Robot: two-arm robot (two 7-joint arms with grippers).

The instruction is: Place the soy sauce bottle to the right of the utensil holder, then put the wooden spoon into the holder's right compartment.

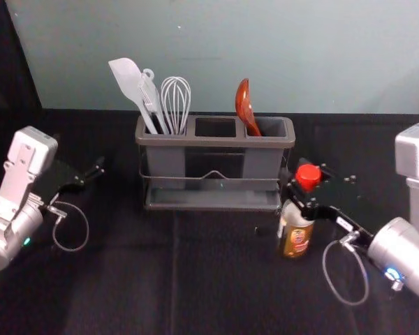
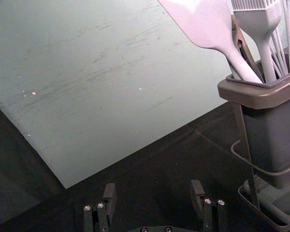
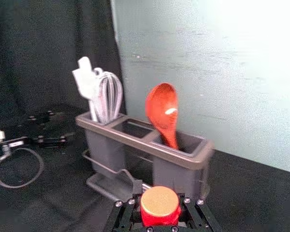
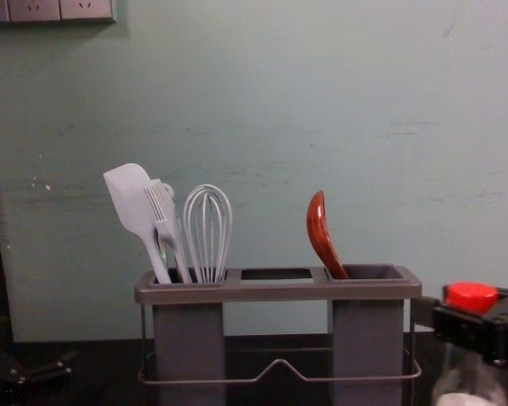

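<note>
Noted a pale spatula [image 1: 129, 80], blade up, tilted left. Recorded just beside it a brush [image 4: 171, 228], bristles up and likewise tilted left, with a pale loop [image 1: 148, 72] behind (too hidden to identify). Found a whisk [image 1: 176, 101] to the right of the brush, wires up, nearly upright. Observed scuffs and small pale specks on the green-grey wall [image 1: 216, 56], with sockets [image 4: 34, 10] mounted high at left. Logged black cloth [image 1: 112, 300] over the table and a dark curtain [image 3: 38, 48] at left.

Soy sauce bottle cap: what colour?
Red; the cap shows best in the right wrist view.
</note>
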